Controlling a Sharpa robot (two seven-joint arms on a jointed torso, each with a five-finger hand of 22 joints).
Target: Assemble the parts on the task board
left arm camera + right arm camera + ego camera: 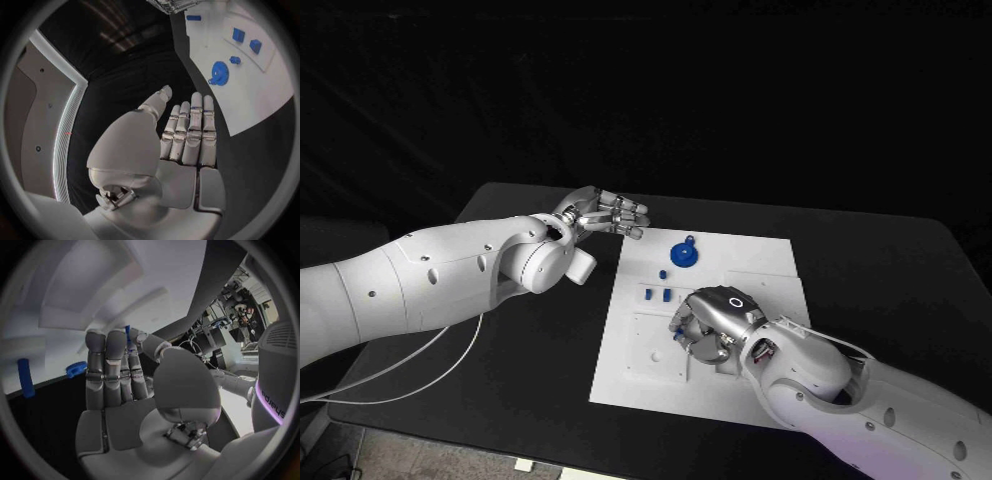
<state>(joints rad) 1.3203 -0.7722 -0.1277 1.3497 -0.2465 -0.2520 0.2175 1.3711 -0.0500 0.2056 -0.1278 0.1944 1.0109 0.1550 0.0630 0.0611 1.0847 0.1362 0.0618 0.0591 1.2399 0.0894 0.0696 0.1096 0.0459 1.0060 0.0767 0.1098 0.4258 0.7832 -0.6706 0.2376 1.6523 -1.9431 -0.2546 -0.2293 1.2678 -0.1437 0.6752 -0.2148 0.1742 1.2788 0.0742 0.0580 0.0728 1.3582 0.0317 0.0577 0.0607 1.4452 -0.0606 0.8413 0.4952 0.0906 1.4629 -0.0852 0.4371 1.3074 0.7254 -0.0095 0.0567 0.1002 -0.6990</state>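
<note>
Black tabletop surrounds the white task board (733, 250), which lies mid-table, where a blue gear (684, 254) sits toward the board's twelve o'clock end and a few small blue parts (658, 293) lie loose just below it, toward six o'clock. The left hand (603, 214) hovers off the board's ten o'clock corner, fingers straight and together, holding nothing, while the right hand (710, 322) is held above the board near its centre, seemingly pinching a thin blue piece (128, 335) between thumb and fingers. With several parts still loose, assembly looks early, and most pieces remain to be seated.
</note>
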